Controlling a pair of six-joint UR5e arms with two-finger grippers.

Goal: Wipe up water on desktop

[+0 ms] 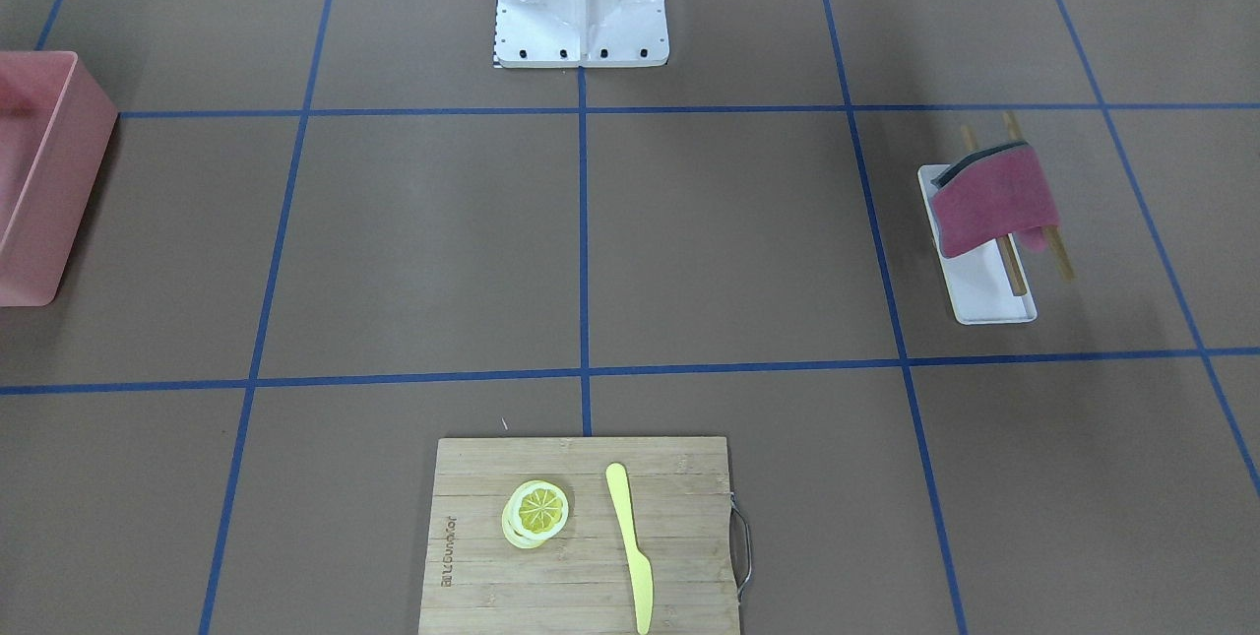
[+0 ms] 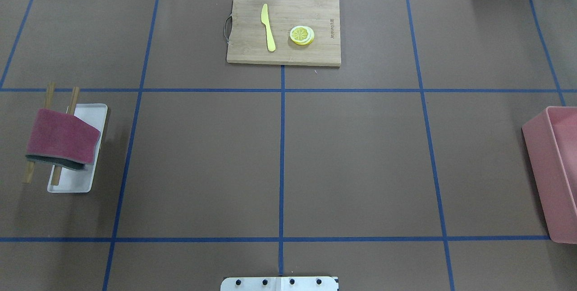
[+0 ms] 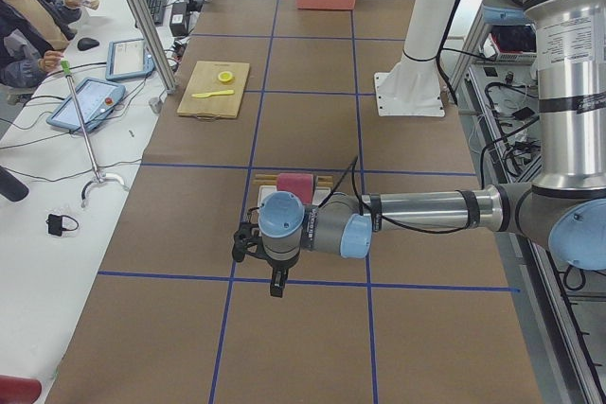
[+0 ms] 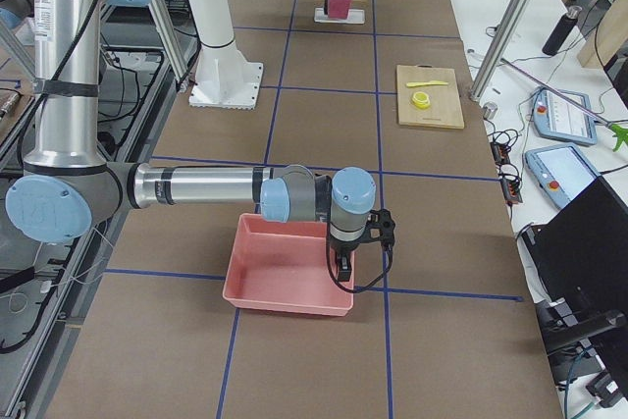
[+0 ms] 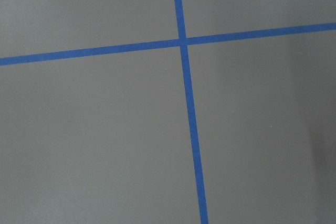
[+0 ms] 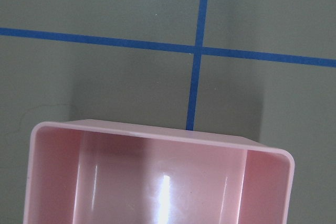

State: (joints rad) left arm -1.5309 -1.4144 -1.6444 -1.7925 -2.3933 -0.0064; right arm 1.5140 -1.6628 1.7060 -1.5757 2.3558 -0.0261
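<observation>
The desktop (image 2: 360, 160) is a flat brown surface crossed by blue tape lines; I see no water on it in any view. A dark red cloth (image 2: 61, 137) hangs over a wooden rack above a white tray (image 2: 92, 115) at the robot's left. My left gripper (image 3: 275, 286) points down over the desktop just short of that tray; I cannot tell if it is open or shut. My right gripper (image 4: 341, 264) hangs over the pink bin's (image 4: 289, 267) edge; I cannot tell its state either. Neither wrist view shows fingers.
A bamboo cutting board (image 2: 284, 29) with a yellow knife (image 2: 268, 27) and a lemon slice (image 2: 301, 35) lies at the far middle. The pink bin (image 2: 554, 173) stands at the robot's right edge. The white robot base (image 1: 581, 0) is at the near middle.
</observation>
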